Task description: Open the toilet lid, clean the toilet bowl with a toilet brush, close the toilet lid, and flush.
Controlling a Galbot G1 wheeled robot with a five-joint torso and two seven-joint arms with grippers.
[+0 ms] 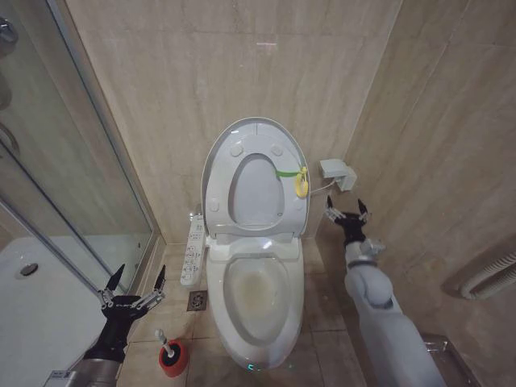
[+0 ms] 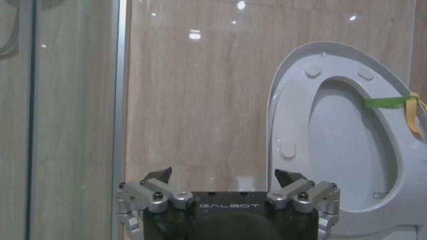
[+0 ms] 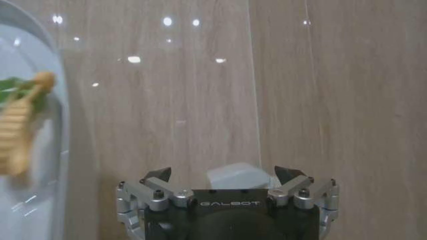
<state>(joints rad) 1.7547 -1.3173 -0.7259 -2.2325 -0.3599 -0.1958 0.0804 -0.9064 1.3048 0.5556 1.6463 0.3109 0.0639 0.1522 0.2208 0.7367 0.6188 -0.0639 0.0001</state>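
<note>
Below the toilet lid point(image 1: 254, 173), the toilet brush point(image 1: 169, 351) stands.

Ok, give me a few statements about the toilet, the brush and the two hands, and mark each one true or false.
1. The toilet lid stands raised against the wall. True.
2. The toilet brush is held in the left hand. False: it sits in its red holder on the floor, and that hand hangs open above it.
3. The right hand is open, beside the toilet near the wall. True.
4. The toilet bowl is covered. False: it is exposed, with brownish stains inside.
5. A yellow-green tag hangs at the lid's edge. True.
</note>
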